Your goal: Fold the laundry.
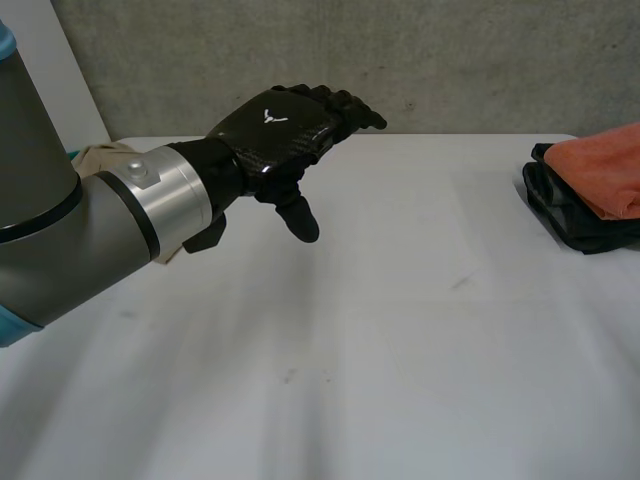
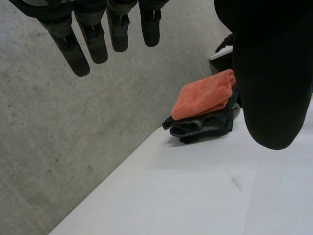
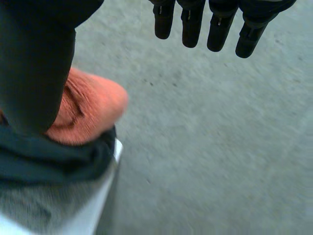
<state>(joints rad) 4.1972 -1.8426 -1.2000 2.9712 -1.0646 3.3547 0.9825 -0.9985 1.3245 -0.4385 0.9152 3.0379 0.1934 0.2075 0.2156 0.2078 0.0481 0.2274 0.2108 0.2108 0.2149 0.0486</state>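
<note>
Left hand point(image 1: 280, 135), fingers relaxed and empty, hovers over the white table point(image 1: 400, 350); best reach far-left for the beige cloth point(image 1: 100, 158), pinching a corner.

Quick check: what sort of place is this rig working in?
Probably a lab or test workspace: a plain white table set against a bare concrete wall, with a small stack of folded cloths at its edge.

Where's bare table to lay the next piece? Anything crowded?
Free: the middle and near side of the table, from the left hand across to the orange cloth. Crowded: the right edge, where the orange cloth lies on dark cloth. A beige cloth sits behind the left arm.
</note>
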